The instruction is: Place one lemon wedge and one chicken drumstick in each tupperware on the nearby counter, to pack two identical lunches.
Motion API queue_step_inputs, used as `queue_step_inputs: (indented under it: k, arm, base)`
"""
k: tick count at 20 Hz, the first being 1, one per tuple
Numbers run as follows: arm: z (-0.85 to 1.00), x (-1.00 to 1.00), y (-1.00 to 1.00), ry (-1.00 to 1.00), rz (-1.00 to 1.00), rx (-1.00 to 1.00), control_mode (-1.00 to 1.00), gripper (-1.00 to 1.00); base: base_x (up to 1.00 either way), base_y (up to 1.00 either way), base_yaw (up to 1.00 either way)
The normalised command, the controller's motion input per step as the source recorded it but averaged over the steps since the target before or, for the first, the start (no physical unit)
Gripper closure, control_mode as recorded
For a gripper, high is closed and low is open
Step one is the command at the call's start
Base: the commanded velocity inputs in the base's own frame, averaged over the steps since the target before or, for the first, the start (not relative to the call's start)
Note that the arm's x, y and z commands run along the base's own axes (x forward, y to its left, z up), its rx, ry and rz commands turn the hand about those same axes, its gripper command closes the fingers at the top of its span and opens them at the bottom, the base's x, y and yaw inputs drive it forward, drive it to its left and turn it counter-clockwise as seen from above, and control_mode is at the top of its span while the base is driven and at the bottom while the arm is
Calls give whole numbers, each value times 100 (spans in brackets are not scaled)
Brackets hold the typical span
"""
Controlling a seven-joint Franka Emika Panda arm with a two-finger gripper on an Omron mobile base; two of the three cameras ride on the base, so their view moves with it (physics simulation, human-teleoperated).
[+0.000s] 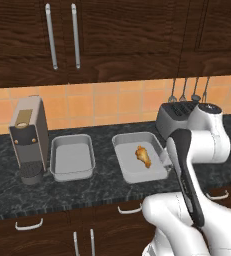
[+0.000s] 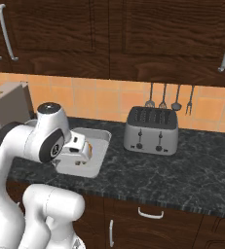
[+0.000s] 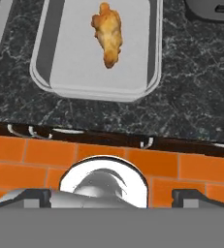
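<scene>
Two light-grey tupperware stand side by side on the black marbled counter (image 1: 102, 187). The left tupperware (image 1: 72, 158) is empty. The right tupperware (image 1: 133, 170) holds a golden chicken drumstick (image 1: 143, 156), seen from above as the drumstick (image 3: 108, 38) lying in the tupperware (image 3: 74, 72). My gripper (image 3: 111, 196) hangs above the counter's front edge, on the near side of that container, open, with nothing between its fingertips (image 3: 33, 196). In the right base view the hand covers part of the tupperware (image 2: 97, 141). The lemon wedge is out of view.
A silver toaster (image 2: 150, 130) stands right of the tupperware, with utensils hanging on the tiled wall behind it. A coffee machine (image 1: 29, 135) stands at the left end. Dark drawers with curved handles (image 2: 150, 214) run below the counter, and wall cabinets hang above.
</scene>
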Motion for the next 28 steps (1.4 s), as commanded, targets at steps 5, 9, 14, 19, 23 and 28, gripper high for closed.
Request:
queue_step_inputs:
  k: [5,9,14,19,23,28]
  arm:
    - [37,-86,0,7,0,-4,-100,-100]
    - [0,-6,0,0,0,0,-100,-100]
    - [0,0,0,0,0,0,100,-100]
    - [0,0,0,0,0,0,100,-100]
    - [0,0,0,0,0,0,100,-100]
    - [0,0,0,0,0,0,100,-100]
  base:
    - [0,0,0]
    - [0,0,0]
    - [-51,-22,-10]
    - [-100,-72,-37]
    - [-72,-86,-48]
    - [-34,-99,-47]
